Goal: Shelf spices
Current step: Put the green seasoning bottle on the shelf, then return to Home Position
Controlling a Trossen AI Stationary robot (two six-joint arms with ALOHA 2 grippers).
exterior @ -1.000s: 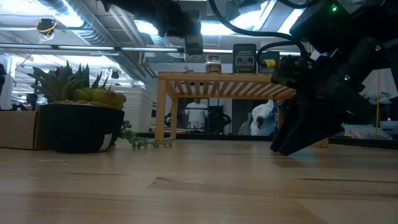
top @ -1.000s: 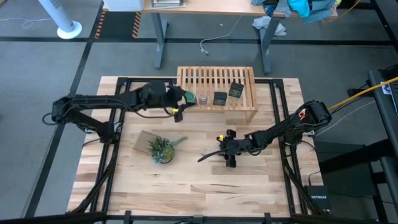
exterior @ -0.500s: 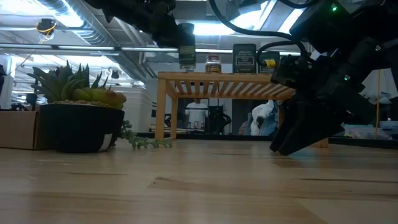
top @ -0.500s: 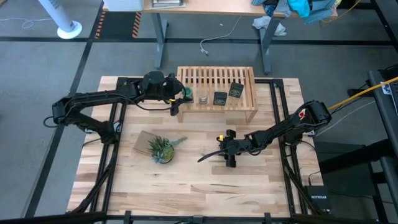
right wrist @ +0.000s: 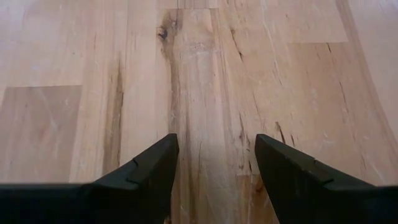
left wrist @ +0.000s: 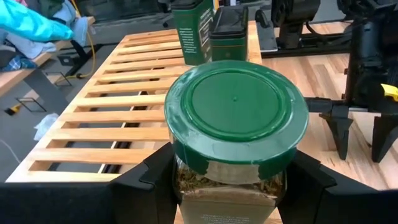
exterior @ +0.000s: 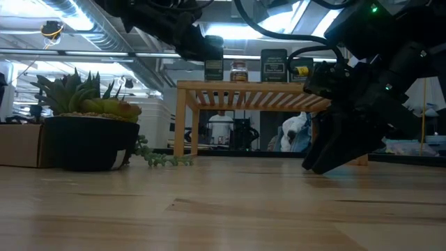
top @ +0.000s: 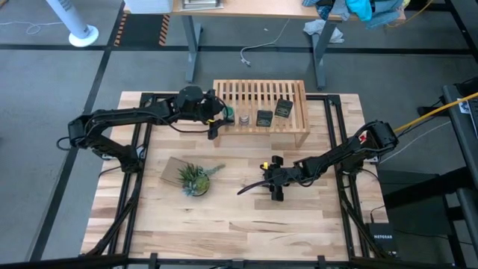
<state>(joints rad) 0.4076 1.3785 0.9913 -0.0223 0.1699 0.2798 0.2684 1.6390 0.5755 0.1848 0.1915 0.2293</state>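
The green-capped jar point(left wrist: 236, 118) is in my left gripper point(left wrist: 230, 186) at the left end of the light-wood slatted shelf point(top: 261, 96). In the low view the jar point(exterior: 214, 68) is upright with its base level with the shelf top point(exterior: 251, 86). Whether it rests there I cannot tell. The tiny round jar point(top: 243, 117) and the two dark tins point(top: 264, 117) point(top: 283, 109) stand on the slats to the right of it. My right gripper point(top: 272, 179) is open, low over the tabletop in front of the shelf, touching none of these. My left gripper pinches the green-capped jar by its glass body just under the cap point(left wrist: 186, 180), one finger point(left wrist: 149, 177) on each side. The fingers come nearly level from the table's left side. The jar stays upright, its base at the height of the slats.
A spiky green plant in a dark pot point(top: 194, 179) stands near a flat cardboard piece point(top: 172, 170) on the butcher-block table's left half. Black frame rails point(top: 134, 187) run along the table's sides. A bare stretch of wood lies near the front edge point(top: 239, 232).
My left gripper has carried the green-capped jar downward, from well above the shelf to the level of its top, and has drawn slightly toward the far edge. The jar has stayed upright. The right arm has kept still.
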